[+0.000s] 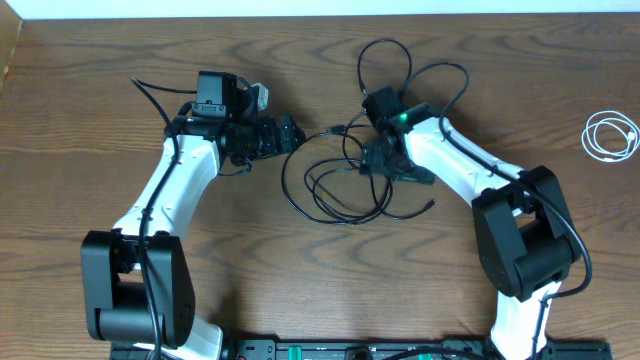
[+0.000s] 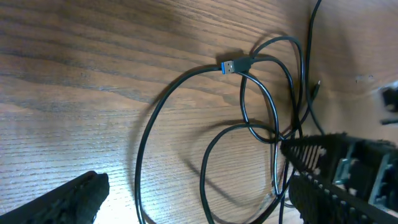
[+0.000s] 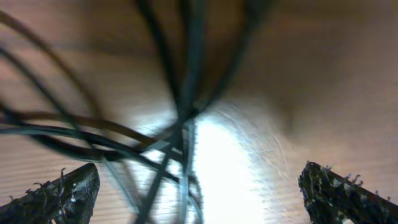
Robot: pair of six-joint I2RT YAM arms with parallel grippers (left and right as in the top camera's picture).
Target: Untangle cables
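Cables (image 1: 340,185), the black ones, lie in a loose knot mid-counter (image 1: 100,80), while the white cord (image 1: 610,133) sits coiled well apart at the right edge, so I judge it needs no work. From above, my left tool (image 1: 290,133) waits just beside the knot and my right tool (image 1: 385,160) hangs over it. Left wrist: jaws spread wide, nothing held, and a blue-tipped plug (image 2: 231,65) ahead offers a free end to pull. Right wrist: jaws wide and empty, straddling a blurred crossing, still on the move.

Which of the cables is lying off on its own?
The white cable, coiled alone at the far right; the black cables lie tangled together in the middle.
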